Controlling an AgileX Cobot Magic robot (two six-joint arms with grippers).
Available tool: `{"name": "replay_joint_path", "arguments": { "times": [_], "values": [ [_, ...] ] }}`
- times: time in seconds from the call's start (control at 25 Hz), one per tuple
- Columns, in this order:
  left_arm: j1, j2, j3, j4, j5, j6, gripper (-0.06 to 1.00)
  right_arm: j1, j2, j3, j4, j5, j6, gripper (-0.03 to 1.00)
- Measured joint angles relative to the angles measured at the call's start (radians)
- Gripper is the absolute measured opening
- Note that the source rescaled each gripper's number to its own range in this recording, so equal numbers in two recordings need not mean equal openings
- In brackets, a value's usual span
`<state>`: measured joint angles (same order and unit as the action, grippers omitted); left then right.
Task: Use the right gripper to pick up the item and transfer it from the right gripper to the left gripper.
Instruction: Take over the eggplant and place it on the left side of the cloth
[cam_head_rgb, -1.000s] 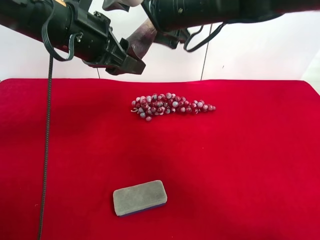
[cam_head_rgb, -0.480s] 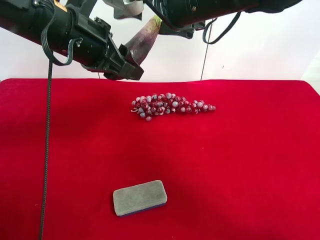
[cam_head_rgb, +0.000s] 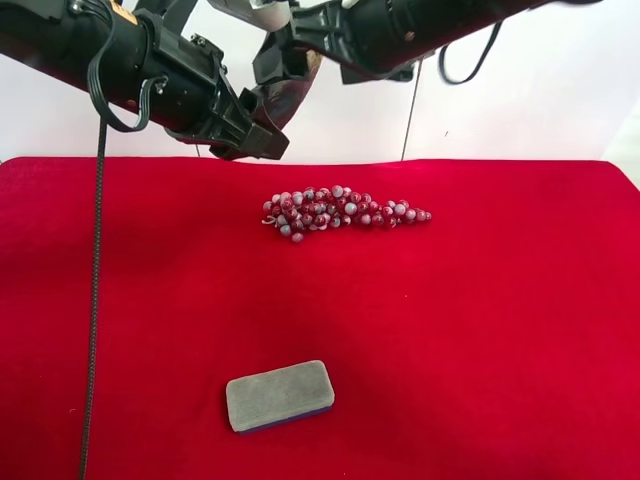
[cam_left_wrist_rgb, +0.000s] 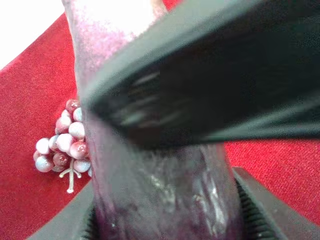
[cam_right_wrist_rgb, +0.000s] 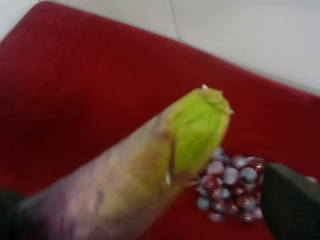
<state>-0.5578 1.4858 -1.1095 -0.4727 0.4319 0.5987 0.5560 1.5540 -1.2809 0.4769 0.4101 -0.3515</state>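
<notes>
While the left gripper (cam_head_rgb: 262, 125) pinches the dark purple body of the item (cam_head_rgb: 286, 100) between its ribbed pads (cam_left_wrist_rgb: 248, 210), the item is in the air above the far edge of the red cloth (cam_head_rgb: 500, 330), left of the middle. The right gripper (cam_head_rgb: 288, 60) has its fingers spread wide around the green tip. The grapes (cam_head_rgb: 345, 212) lie below, and the grey eraser (cam_head_rgb: 279, 395) lies nearer.

Mounted high, looking down over the red cloth (cam_head_rgb: 480, 330). Wrist-mounted, pressed close to the eggplant toy (cam_right_wrist_rgb: 115, 185); sharing the grape cluster (cam_left_wrist_rgb: 62, 145) below the left gripper (cam_left_wrist_rgb: 167, 220).
</notes>
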Motion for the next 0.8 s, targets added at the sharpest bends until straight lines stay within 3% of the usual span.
{"name": "replay_joint_path", "arguments": {
  "times": [0.16, 0.28, 0.48, 0.8],
  "values": [
    [0.000, 0.000, 0.000, 0.000, 0.000, 0.000, 0.00, 0.000, -0.072, 0.000, -0.127, 0.104, 0.053, 1.00],
    [0.000, 0.000, 0.000, 0.000, 0.000, 0.000, 0.00, 0.000, -0.123, 0.000, -0.231, 0.235, 0.084, 1.00],
    [0.000, 0.000, 0.000, 0.000, 0.000, 0.000, 0.00, 0.000, -0.204, 0.000, -0.305, 0.451, 0.092, 1.00],
    [0.000, 0.000, 0.000, 0.003, 0.007, 0.000, 0.00, 0.000, -0.427, 0.181, -0.317, 0.535, 0.091, 1.00]
  ]
}}
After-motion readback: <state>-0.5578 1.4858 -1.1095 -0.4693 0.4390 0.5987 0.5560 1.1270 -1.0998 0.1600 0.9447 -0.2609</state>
